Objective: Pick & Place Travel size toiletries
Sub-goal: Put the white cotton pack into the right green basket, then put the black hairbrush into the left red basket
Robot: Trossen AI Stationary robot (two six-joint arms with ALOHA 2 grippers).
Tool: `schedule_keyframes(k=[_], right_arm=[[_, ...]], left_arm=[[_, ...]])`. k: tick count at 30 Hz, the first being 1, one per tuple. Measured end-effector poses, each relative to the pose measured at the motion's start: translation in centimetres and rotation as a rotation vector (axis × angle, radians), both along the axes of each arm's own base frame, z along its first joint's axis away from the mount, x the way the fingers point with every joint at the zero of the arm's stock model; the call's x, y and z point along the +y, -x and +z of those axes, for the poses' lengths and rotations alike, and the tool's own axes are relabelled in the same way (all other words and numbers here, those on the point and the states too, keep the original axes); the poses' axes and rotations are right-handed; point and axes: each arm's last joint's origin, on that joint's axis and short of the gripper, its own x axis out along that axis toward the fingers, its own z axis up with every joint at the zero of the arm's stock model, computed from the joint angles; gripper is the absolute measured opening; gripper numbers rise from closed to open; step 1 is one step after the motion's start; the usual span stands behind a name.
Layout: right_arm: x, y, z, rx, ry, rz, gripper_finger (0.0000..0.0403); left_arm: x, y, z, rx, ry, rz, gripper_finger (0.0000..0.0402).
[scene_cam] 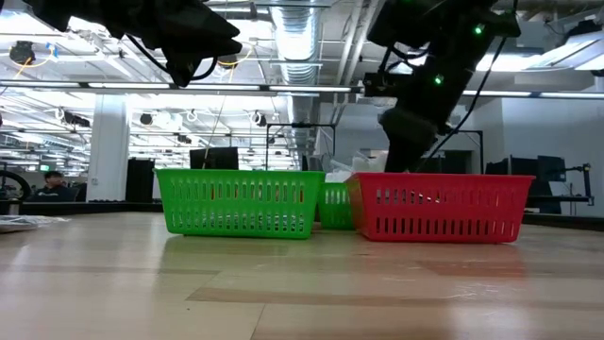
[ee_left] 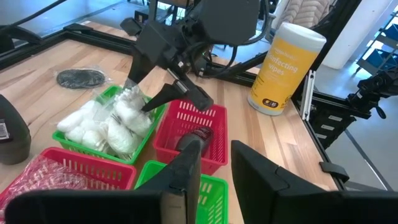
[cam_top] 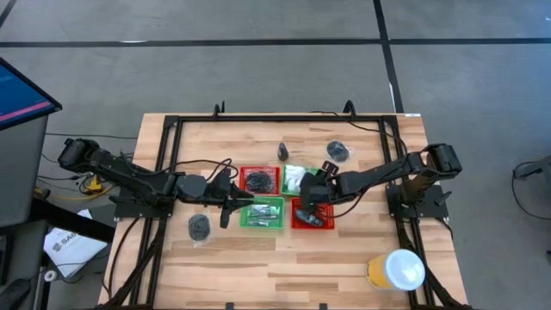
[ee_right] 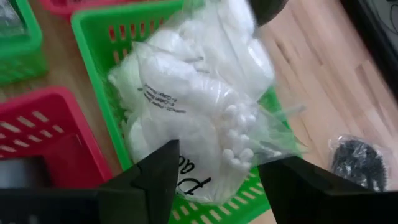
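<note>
Hovering over the green basket (ee_right: 93, 37), the right gripper (ee_right: 214, 171) gapes empty. White packets (ee_right: 193, 106) look light, crinkly, slippery: pinch a bunched top fold.

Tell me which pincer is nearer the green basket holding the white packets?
Right. The right pincer hangs over the green basket of white packets. The left pincer sits farther off, above the other green basket.

yellow tub (cam_top: 394, 269): lower right, white lid | mesh baskets (cam_top: 274, 200): centre, red and green | wooden tabletop (cam_top: 258, 267)
</note>
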Motion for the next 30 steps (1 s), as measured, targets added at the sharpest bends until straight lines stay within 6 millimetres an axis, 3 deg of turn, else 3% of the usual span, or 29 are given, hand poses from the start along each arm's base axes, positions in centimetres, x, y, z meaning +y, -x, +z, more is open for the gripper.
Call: schedule_keyframes(k=[15,23,30], right_arm=[[1.0,-1.1,2.7,-0.001,0.030,0.073,0.0180],[0.8,0.0,3.4,0.028,0.091,-0.016,0.0170],[0.2,1.7,5.7,-0.021,0.076,-0.070,0.0163]], left_arm=[[0.0,0.0,0.0,0.000,0.000,0.000,0.0081],[0.0,0.0,0.0,0.001,0.000,0.000,0.0081],[0.0,0.1,-0.3,0.008,-0.002,0.000,0.0081]])
